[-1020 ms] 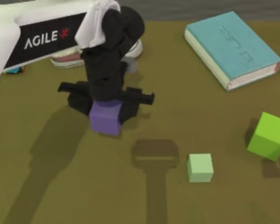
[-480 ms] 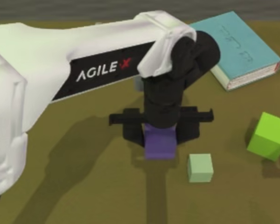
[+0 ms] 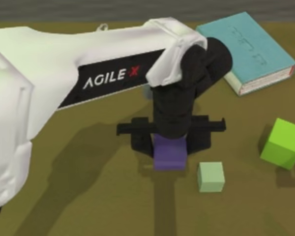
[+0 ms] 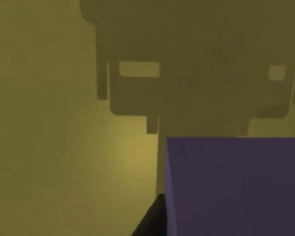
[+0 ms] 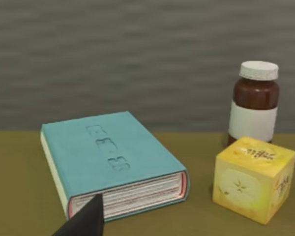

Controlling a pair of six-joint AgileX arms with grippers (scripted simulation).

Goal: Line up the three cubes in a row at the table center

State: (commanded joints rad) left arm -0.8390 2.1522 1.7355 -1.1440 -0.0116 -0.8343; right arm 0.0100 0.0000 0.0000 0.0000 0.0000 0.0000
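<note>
Top view: left gripper [image 3: 169, 140] clamped on purple cube [image 3: 169, 155], low over table [image 3: 88, 196] centre, just left of mint cube [image 3: 211, 176]; lime cube [image 3: 283, 143] well apart at right edge; book [image 3: 246, 49] behind; step judged: placing purple; next needs release, then fetching lime
Left wrist view: purple cube [image 4: 236, 187] close above table
Right wrist view: right gripper parked, fingers' state cannot be told; book [image 5: 108, 164], bottle [image 5: 254, 103], yellow box [image 5: 250, 178]

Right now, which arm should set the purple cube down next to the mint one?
Left. Its tool is shut on the purple cube, low over the table just left of the mint-green cube. The right arm is out of the top view; its wrist camera faces the teal book.
</note>
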